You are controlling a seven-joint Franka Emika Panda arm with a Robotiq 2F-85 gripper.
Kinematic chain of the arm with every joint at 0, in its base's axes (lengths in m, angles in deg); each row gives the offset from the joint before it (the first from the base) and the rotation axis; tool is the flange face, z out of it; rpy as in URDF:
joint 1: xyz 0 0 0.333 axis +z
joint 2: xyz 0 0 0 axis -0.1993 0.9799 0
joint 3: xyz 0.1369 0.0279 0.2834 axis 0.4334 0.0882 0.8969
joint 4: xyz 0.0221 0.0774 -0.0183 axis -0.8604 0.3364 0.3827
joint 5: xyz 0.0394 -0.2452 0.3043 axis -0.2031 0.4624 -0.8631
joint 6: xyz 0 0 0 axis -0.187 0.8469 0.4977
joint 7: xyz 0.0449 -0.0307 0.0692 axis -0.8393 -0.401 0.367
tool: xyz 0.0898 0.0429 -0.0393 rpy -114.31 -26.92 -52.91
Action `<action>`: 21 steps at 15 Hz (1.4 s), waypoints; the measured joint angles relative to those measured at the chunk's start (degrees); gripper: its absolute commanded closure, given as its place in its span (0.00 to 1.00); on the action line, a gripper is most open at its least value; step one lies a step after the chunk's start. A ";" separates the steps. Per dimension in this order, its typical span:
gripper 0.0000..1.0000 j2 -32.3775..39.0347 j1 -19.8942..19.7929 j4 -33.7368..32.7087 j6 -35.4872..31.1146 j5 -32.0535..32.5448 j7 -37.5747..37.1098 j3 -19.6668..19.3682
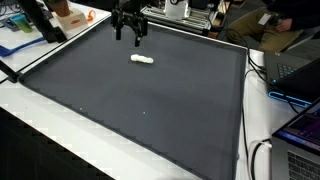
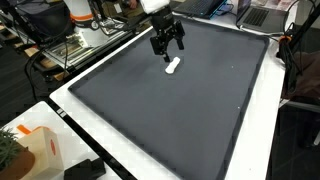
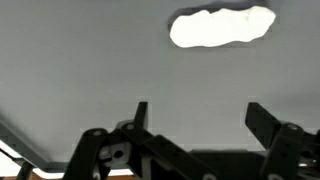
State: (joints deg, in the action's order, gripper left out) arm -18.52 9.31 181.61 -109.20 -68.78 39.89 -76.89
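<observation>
A small white object (image 1: 142, 60) is seen lying on the dark mat (image 1: 150, 110), near one edge, elongated and pale against it. In the wrist view (image 3: 222, 26) its outline is shown as lumpy and uneven, though the surface is washed out. The gripper (image 3: 200, 120) is shown there with fingers spread wide and nothing between them. Only in both exterior views is it seen raised above the mat (image 2: 167, 48), near the object (image 2: 173, 67) and clear of it.
</observation>
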 measured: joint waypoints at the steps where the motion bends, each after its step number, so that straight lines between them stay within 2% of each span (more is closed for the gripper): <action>1: 0.00 0.22 1.45 -0.10 0.38 2.41 -1.45 -2.60; 4: 0.00 -0.26 6.25 -1.55 5.09 9.69 -5.80 -9.35; 6: 0.00 -1.55 8.80 -3.22 10.38 14.66 -9.21 -11.74; 10: 0.00 -6.07 11.33 -6.31 21.55 21.04 -15.67 -12.32; 13: 0.00 -7.47 11.50 -6.48 22.84 21.32 -15.94 -12.36; 14: 0.00 -7.43 9.31 -6.53 22.84 21.28 -15.94 -10.07; 17: 0.00 -7.00 -1.54 -7.28 22.99 23.72 -18.82 0.86; 19: 0.00 -6.80 -6.03 -8.34 24.12 27.36 -23.04 5.40; 21: 0.00 -6.80 -8.87 -9.73 27.12 30.00 -26.53 8.63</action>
State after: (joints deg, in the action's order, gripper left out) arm -25.32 0.44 171.88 -82.08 -38.78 13.36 -68.26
